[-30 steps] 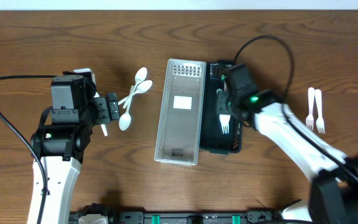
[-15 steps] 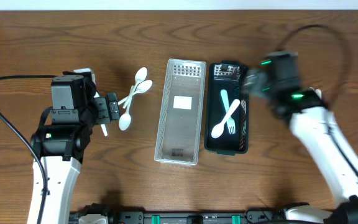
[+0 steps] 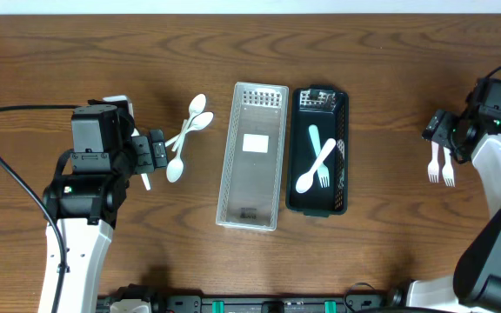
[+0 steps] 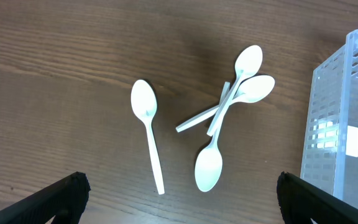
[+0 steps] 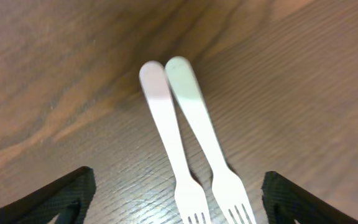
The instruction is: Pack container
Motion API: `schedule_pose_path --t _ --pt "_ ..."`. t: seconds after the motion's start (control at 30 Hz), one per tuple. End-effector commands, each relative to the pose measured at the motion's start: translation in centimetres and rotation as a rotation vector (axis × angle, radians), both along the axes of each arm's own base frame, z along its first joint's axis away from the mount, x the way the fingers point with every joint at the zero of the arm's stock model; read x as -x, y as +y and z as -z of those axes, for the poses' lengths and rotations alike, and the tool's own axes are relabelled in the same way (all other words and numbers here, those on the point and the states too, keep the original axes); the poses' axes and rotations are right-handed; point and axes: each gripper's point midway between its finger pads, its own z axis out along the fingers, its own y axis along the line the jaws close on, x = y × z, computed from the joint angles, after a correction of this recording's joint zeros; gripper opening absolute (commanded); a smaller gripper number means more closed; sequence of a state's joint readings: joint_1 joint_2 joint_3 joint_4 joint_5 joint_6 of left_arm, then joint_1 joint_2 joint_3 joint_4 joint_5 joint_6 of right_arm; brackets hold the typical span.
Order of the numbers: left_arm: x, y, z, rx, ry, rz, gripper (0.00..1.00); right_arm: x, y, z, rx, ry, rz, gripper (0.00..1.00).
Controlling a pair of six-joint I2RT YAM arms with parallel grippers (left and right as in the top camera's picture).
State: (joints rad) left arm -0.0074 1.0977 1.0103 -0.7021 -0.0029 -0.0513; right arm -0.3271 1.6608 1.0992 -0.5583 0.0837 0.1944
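Brown wood-grain table (image 3: 250, 261) carries everything. Nearest to the robot, the left gripper (image 3: 156, 149) hovers spread wide and empty just beside four white plastic spoons (image 4: 229, 118). They are thin and smooth and lie loose, three of them crossed, probably set out for picking. The right gripper (image 3: 435, 132) also has its fingers far apart with nothing between them, just above two white forks (image 5: 191, 155) that lie side by side, so I judge a fork is the next pick. Between the arms, the black container (image 3: 342, 187), long with mesh walls, holds one spoon (image 3: 305, 183) and one fork (image 3: 313, 137), crossed. Beside it, toward the left arm, stands a clear perforated basket (image 3: 233, 174), apparently empty.
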Motion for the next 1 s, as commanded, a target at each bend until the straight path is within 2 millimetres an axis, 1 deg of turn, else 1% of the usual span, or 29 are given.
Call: schedule_pose_path --t 0.0,0.1,0.17,0.3,0.37,0.43,0.5,0.63,0.77,0.87,0.97 --pt "-0.2 0.1 -0.7 -0.002 -0.017 0.002 0.98 -0.2 1.0 1.9 -0.074 0.024 -0.079 0.84" --pt "-0.2 0.1 -0.7 -0.002 -0.017 0.002 0.98 -0.2 1.5 3.7 -0.11 0.056 -0.089 0.78" --pt "-0.2 0.1 -0.7 -0.002 -0.017 0.002 0.98 -0.2 1.7 4.6 -0.124 0.072 -0.094 0.78" --pt "-0.2 0.1 -0.7 -0.002 -0.017 0.002 0.98 -0.1 1.6 6.2 -0.133 0.102 -0.089 0.77" --pt "-0.2 0.1 -0.7 -0.002 -0.017 0.002 0.98 -0.1 1.5 6.7 -0.131 0.112 -0.086 0.74" --pt "-0.2 0.1 -0.7 -0.002 -0.017 0.002 0.98 0.0 1.5 7.0 -0.133 0.119 -0.085 0.68" --pt "-0.2 0.1 -0.7 -0.002 -0.017 0.002 0.98 0.0 1.5 7.1 -0.134 0.12 -0.085 0.62" --pt "-0.2 0.1 -0.7 -0.002 -0.017 0.002 0.98 0.1 1.6 7.2 -0.137 0.128 -0.085 0.55" --pt "-0.2 0.1 -0.7 -0.002 -0.017 0.002 0.98 0.5 1.7 8.0 -0.145 0.153 -0.083 0.53" --pt "-0.2 0.1 -0.7 -0.002 -0.017 0.002 0.98 0.9 1.5 8.9 -0.142 0.179 -0.077 0.55" --pt "-0.2 0.1 -0.7 -0.002 -0.017 0.002 0.98 1.2 1.4 9.7 -0.141 0.206 -0.071 0.54"
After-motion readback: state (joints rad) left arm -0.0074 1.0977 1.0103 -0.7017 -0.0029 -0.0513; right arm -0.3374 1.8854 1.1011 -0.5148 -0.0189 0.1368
